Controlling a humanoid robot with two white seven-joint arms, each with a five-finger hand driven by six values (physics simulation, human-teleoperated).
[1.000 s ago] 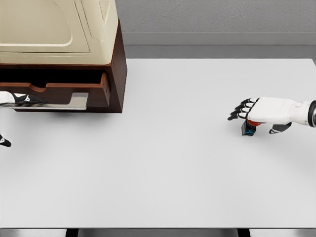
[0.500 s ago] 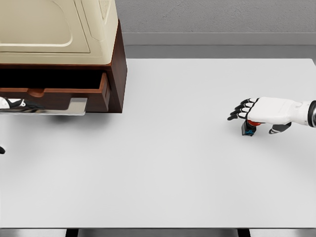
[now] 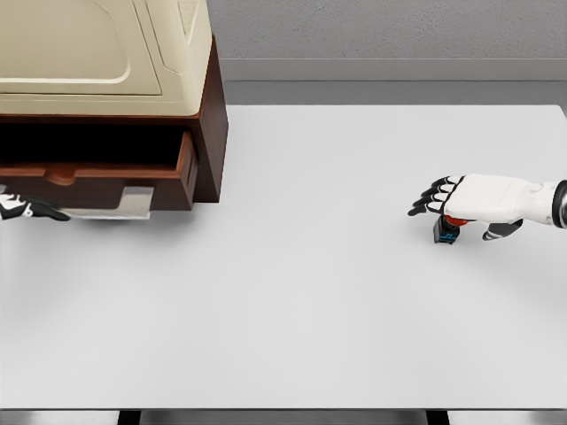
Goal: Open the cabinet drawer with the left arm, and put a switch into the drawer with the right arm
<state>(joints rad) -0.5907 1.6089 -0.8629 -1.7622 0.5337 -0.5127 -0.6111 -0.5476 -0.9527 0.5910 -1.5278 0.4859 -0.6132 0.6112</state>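
We see the drawer of the cabinet at far left pulled partly out, with our left hand at the left edge by its metal handle; whether those fingers grip it we cannot tell. The switch sits on the table at right, directly under our right hand, whose fingers hang loosely spread, not clasping it. We judge the switch small, light and rigid, best pinched across its dark blocky sides rather than its red cap.
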